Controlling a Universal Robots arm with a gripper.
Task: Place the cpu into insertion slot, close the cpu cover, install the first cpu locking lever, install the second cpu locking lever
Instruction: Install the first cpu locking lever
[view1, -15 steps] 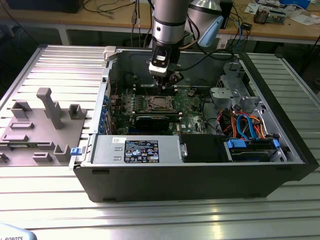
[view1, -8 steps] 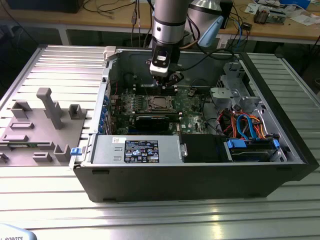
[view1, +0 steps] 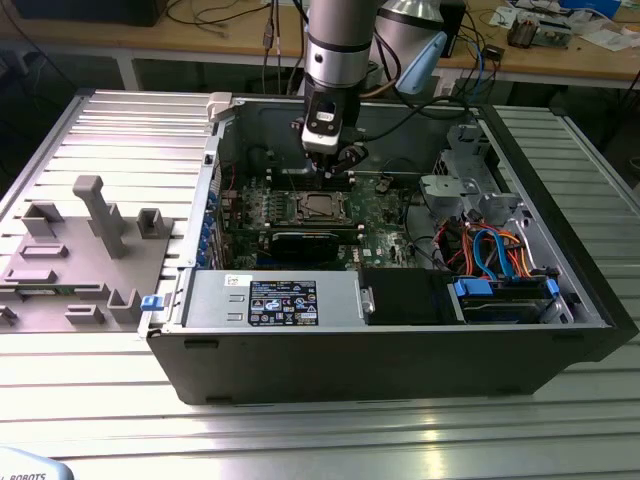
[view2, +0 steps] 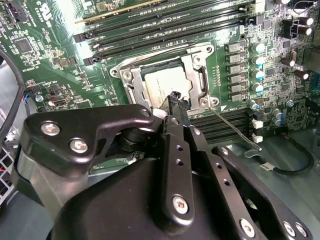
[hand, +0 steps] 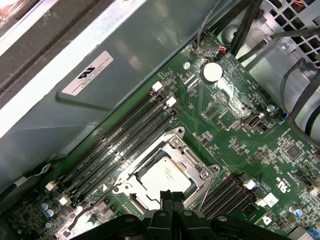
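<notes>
Ribbed metal table; arm vertical, tool just above cpu.

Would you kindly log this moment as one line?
cpu: seated in insertion slot | cpu cover: down | gripper: shut, at cover edge
</notes>
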